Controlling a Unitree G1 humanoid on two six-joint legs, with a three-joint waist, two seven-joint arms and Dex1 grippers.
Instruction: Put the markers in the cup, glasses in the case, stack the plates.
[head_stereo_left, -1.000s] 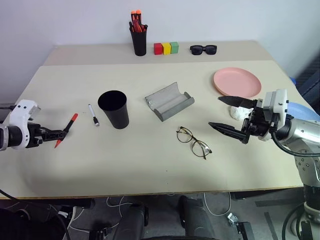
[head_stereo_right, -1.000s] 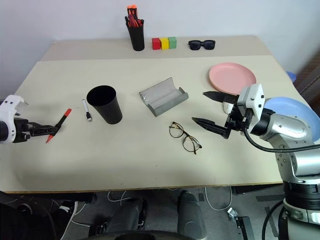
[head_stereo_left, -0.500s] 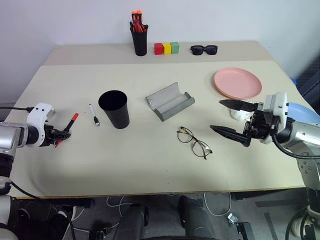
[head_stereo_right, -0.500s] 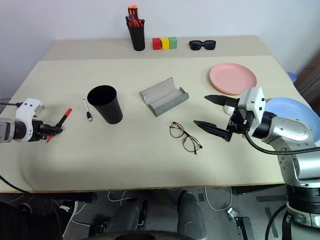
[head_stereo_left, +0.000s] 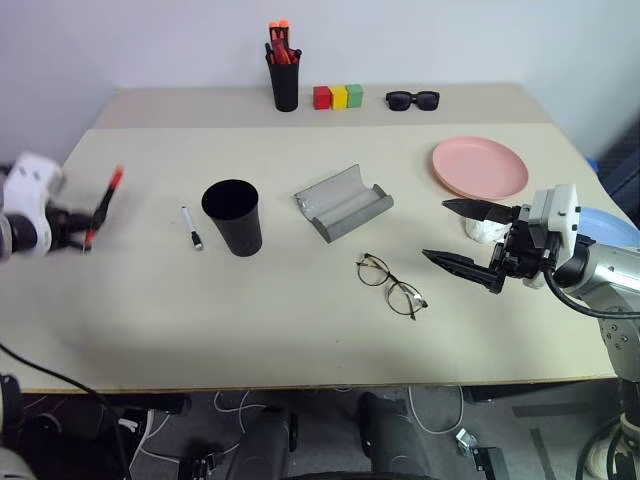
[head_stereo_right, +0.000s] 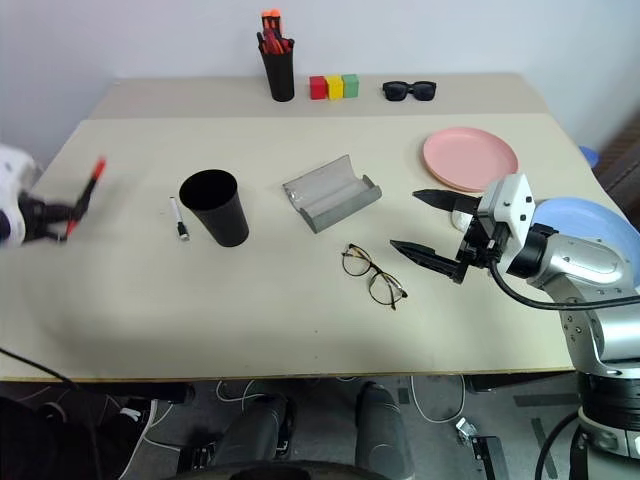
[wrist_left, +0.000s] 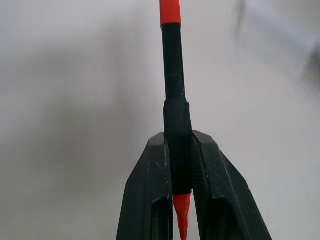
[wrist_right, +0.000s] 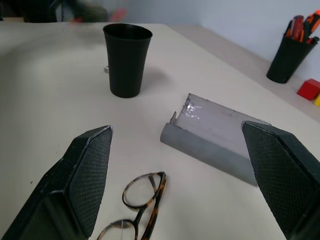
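- Head cams: left gripper (head_stereo_left: 85, 232) at far left edge of bench (head_stereo_left: 300, 330), fingers clamped on red-cap marker (head_stereo_left: 103, 203), held up off the surface, cap end uppermost. Cup (head_stereo_left: 233, 217) sits well to its right, upright, mouth open. White marker (head_stereo_left: 190, 227) lies flat just left of the cup, apart from it.
- Case (head_stereo_left: 343, 201) open, mid-bench. Glasses (head_stereo_left: 390, 285) lie near it on the robot's side, not touching. Right gripper (head_stereo_left: 462, 233) hovers right of the glasses, fingers spread wide, nothing in them.
- Pink plate (head_stereo_left: 480, 166) on bench, far right; blue plate (head_stereo_right: 590, 222) at right edge, mostly hidden behind right arm.
- Back of bench: pen holder (head_stereo_left: 284, 80), three blocks (head_stereo_left: 340, 96), sunglasses (head_stereo_left: 412, 99). Not part of the job.
- Left wrist cam: fingers (wrist_left: 145, 200) pinch the black barrel near its lower end; most of the marker sticks out past them.
- Right wrist cam: fingers (wrist_right: 87, 175) wide apart, glasses, case & cup beyond them.
- Risks, my read: grip sits low on the barrel w/ long overhang, so the marker could pivot or slip on the carry. If it arrives tilted it may catch the cup rim & tip the cup. Sweeping in low could knock the white marker.
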